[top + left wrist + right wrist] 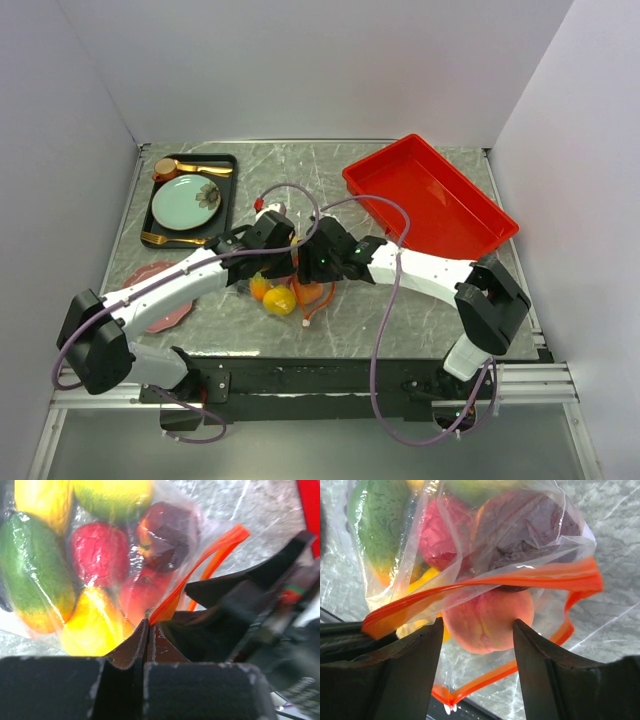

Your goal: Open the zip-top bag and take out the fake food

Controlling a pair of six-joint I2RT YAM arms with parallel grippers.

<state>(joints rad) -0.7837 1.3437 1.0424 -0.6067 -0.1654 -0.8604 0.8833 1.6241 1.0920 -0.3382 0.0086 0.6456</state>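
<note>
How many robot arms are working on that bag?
2. The left arm reaches in from the left, the right arm from the right; both meet at the zip-top bag.

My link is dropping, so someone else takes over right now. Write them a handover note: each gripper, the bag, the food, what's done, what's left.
Left gripper: shut on the zip-top bag, pinching its orange zip strip.
Right gripper: open, one finger on each side of the peach piece at the bag's mouth; contact unclear.
Bag: mid-table between the two arms, with the two halves of the strip parted.
Fake food: every piece that shows is inside the bag or at its mouth.
Done: bag opened.
Left: take the pieces out, probably the peach one first.
</note>
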